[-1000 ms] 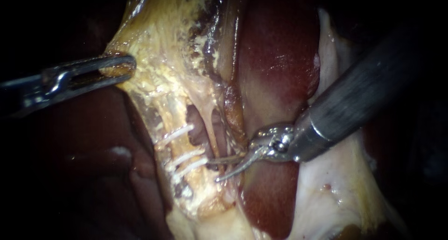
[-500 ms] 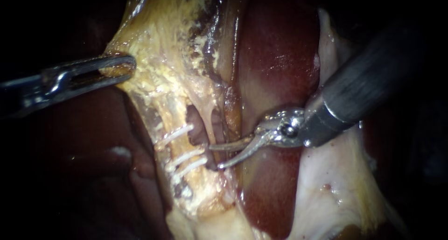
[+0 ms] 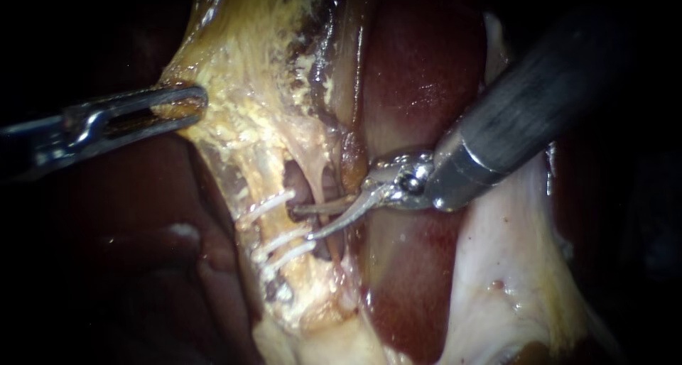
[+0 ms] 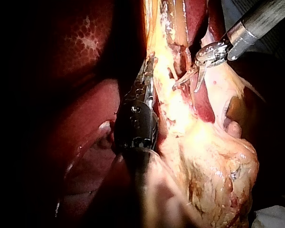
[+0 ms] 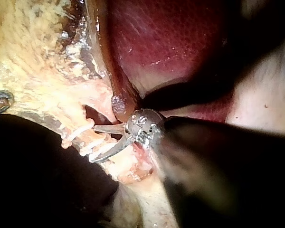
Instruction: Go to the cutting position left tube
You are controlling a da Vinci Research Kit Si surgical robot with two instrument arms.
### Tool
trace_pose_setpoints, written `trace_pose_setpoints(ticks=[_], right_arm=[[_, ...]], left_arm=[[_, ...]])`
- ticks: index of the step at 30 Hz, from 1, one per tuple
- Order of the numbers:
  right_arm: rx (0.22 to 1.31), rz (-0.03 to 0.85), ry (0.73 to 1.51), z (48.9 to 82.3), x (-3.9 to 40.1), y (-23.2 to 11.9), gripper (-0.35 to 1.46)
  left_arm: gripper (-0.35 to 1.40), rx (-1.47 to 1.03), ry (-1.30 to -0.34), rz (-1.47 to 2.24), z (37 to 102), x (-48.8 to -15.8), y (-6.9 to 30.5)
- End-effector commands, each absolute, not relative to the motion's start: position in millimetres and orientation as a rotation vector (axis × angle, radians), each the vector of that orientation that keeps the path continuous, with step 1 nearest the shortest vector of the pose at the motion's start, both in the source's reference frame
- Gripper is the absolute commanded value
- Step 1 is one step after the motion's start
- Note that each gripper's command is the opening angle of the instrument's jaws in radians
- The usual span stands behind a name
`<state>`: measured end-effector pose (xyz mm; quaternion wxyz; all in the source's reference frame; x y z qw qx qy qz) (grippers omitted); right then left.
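Here, the dark red liver (image 3: pixel 419 74) lies right of the yellow tissue (image 3: pixel 249 116), whose left edge the tool of the left instrument (image 3: pixel 193 99) grasps. The tool of the right instrument (image 3: pixel 300 223) is released, blades apart, tips just beside the left tube (image 3: pixel 272 223), level with the gap between two white clips (image 3: pixel 266 205).

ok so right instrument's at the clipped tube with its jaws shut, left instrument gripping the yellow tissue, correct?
Not quite. The right instrument's jaws are open: the endoscope view shows a clear gap between them, tips by the clips on the tube. The rest holds: the left instrument grips the yellow tissue.
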<state>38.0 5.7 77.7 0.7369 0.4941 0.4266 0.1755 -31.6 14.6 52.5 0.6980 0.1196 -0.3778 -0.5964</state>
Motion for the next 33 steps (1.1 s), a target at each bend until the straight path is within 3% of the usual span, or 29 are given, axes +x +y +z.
trace_pose_setpoints(ticks=[1, 16, 33], right_arm=[[1.085, 0.386, 0.936, 77.9, 38.1, 5.7, 1.41], [1.111, 0.358, 0.93, 79.6, 40.6, 4.7, 1.41], [1.227, 0.275, 1.002, 79.2, 42.1, 4.0, 1.38]], left_arm=[[-0.35, 0.266, -0.842, -1.33, 52.5, -31.6, 14.6], [-0.35, 0.266, -0.842, -1.33, 52.5, -31.6, 14.6], [-0.35, 0.267, -0.842, -1.329, 52.5, -31.6, 14.7]])
